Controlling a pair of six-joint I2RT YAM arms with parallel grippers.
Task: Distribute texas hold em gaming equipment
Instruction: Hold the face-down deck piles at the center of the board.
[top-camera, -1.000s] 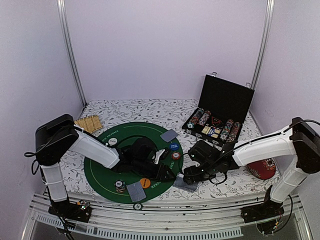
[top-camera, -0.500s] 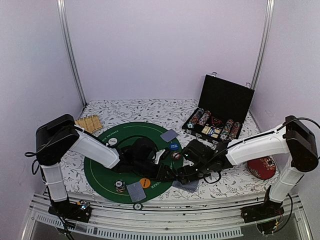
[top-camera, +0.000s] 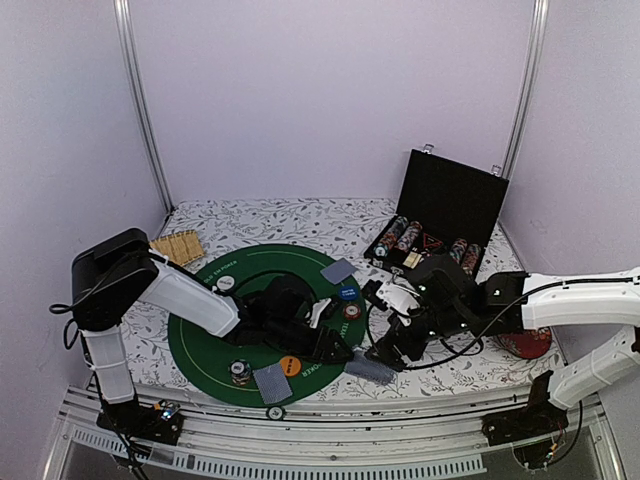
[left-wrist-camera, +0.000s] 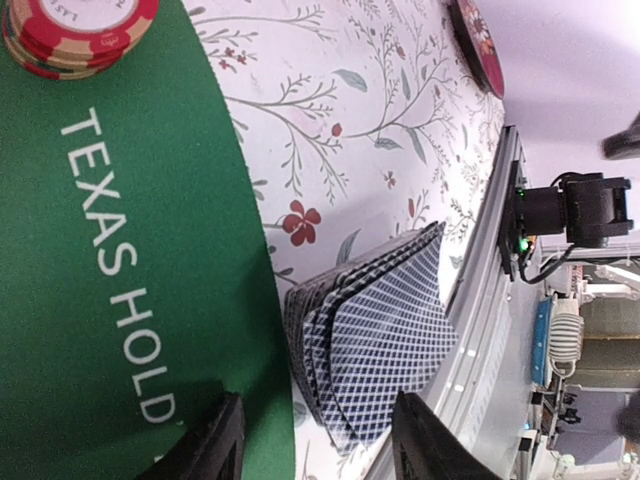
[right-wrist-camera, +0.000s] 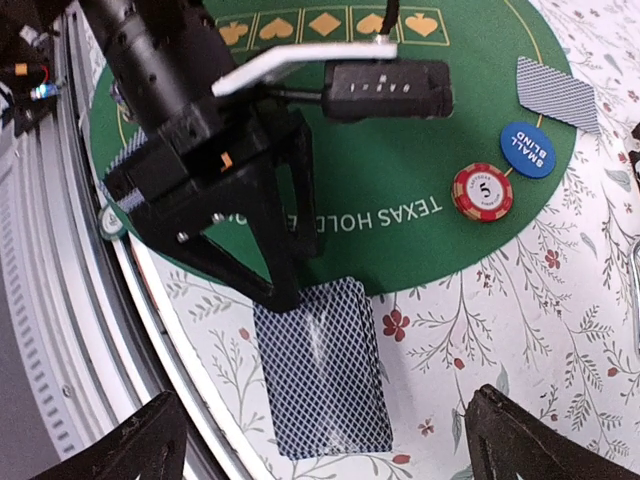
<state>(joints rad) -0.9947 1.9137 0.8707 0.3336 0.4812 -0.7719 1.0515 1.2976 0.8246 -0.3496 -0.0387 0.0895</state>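
floral cloth (top-camera: 300, 215) at the mat's (top-camera: 200, 340) near right edge carries the deck (top-camera: 372, 370), face down and slightly fanned, just off the felt. right gripper (right-wrist-camera: 330, 440) has just let it go: its jaws are spread wide and empty above the cards, where a second ago they sat low on them. the deck looks set down, ready for dealing out. left gripper (left-wrist-camera: 315, 450) stays low at the deck's corner, half spread, pinching nothing. the deck has barely shifted. the right gripper has lifted and now reaches in from farther right, hiding part of the case (top-camera: 455, 195).
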